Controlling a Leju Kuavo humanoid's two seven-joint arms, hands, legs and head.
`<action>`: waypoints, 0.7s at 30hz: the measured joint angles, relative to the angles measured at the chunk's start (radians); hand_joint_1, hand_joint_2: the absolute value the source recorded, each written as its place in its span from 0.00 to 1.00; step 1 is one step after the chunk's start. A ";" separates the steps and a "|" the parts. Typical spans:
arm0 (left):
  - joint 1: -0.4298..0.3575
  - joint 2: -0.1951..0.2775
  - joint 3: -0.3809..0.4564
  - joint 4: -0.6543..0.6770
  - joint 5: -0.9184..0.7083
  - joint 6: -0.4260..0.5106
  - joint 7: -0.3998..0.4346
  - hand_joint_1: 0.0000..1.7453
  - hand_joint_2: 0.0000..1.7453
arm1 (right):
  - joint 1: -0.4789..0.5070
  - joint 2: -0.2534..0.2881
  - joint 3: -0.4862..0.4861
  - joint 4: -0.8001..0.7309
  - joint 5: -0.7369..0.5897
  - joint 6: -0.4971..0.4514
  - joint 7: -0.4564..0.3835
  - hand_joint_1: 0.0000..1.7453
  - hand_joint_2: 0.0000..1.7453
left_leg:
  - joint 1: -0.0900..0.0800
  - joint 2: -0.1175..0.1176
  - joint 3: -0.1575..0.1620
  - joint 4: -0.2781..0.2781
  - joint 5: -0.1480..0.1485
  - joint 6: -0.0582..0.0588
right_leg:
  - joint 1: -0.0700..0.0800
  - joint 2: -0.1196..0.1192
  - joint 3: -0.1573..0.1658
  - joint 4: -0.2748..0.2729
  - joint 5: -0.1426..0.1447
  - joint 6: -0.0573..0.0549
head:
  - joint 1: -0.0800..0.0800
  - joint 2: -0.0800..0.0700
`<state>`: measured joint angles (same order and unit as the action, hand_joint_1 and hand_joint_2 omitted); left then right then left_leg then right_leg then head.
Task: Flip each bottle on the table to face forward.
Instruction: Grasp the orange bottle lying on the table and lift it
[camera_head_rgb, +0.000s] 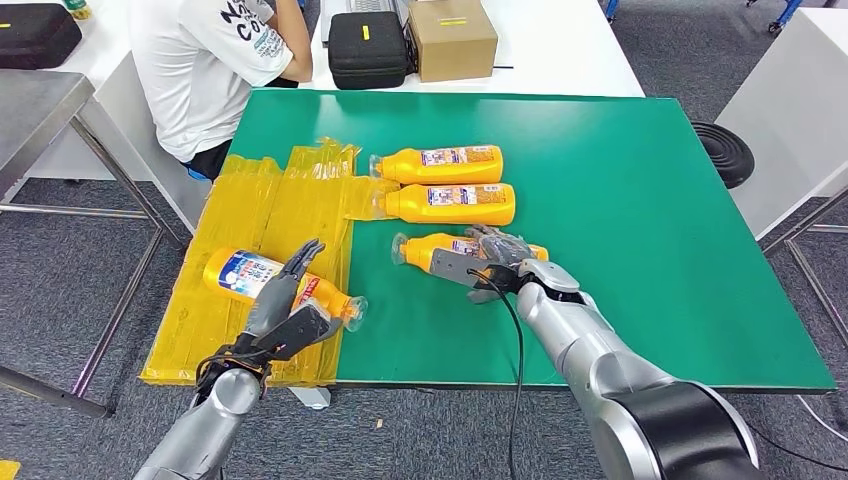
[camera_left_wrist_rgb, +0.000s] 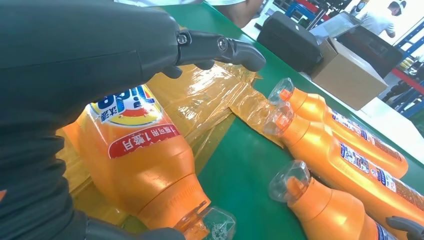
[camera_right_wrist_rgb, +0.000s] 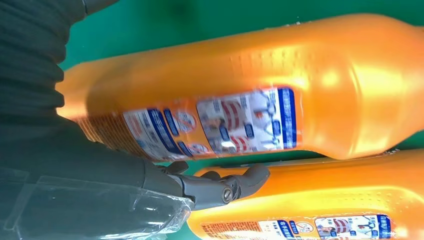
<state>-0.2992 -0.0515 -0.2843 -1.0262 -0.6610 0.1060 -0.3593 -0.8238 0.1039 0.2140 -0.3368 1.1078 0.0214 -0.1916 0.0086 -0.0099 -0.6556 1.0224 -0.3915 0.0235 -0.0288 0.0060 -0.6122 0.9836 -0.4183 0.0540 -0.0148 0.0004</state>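
Four orange bottles with clear caps lie on their sides on the green table (camera_head_rgb: 640, 240). Two lie side by side at the back (camera_head_rgb: 440, 163) (camera_head_rgb: 455, 203), small-print labels up. My right hand (camera_head_rgb: 495, 262) lies over the third bottle (camera_head_rgb: 425, 250), fingers draped across its body and thumb on the near side. In the right wrist view this bottle (camera_right_wrist_rgb: 225, 85) is close and blurred, small-print label showing. The fourth bottle (camera_head_rgb: 240, 272) lies on yellow tape, big front label up. My left hand (camera_head_rgb: 290, 312) hovers at its neck with straight, spread fingers (camera_left_wrist_rgb: 235, 47) above the bottle (camera_left_wrist_rgb: 145, 165).
Yellow tape sheets (camera_head_rgb: 260, 200) cover the table's left part. A seated person in a white shirt (camera_head_rgb: 210, 70) is at the far left corner. A black case (camera_head_rgb: 368, 48) and a cardboard box (camera_head_rgb: 452, 38) stand on the white table behind. The green table's right half is bare.
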 joint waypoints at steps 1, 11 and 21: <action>0.000 0.000 0.001 0.000 0.000 0.000 0.000 0.00 1.00 | 0.000 -0.001 0.000 0.000 0.000 0.000 0.000 0.00 1.00 | 0.000 0.000 0.000 0.000 0.000 0.000 | 0.000 0.000 0.000 0.000 0.000 0.000 | 0.000 0.000; 0.000 0.000 0.008 0.000 0.000 -0.004 0.000 0.00 1.00 | 0.003 -0.016 0.000 0.002 0.008 -0.015 0.058 0.00 1.00 | 0.000 0.000 0.000 0.000 0.000 0.000 | 0.000 0.000 0.000 0.000 0.000 0.000 | 0.000 0.000; 0.008 0.000 0.012 0.000 0.003 -0.007 0.011 0.00 1.00 | 0.003 -0.055 -0.020 0.013 0.004 0.040 0.176 0.00 1.00 | 0.000 0.000 0.000 0.000 0.000 0.000 | 0.000 0.000 0.000 0.000 0.000 0.000 | 0.000 0.000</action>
<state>-0.2914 -0.0515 -0.2718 -1.0266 -0.6584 0.0990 -0.3479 -0.8207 0.0484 0.1940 -0.3237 1.1117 0.0614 -0.0152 0.0085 -0.0099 -0.6554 1.0224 -0.3915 0.0235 -0.0290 0.0060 -0.6121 0.9835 -0.4183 0.0540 -0.0147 0.0004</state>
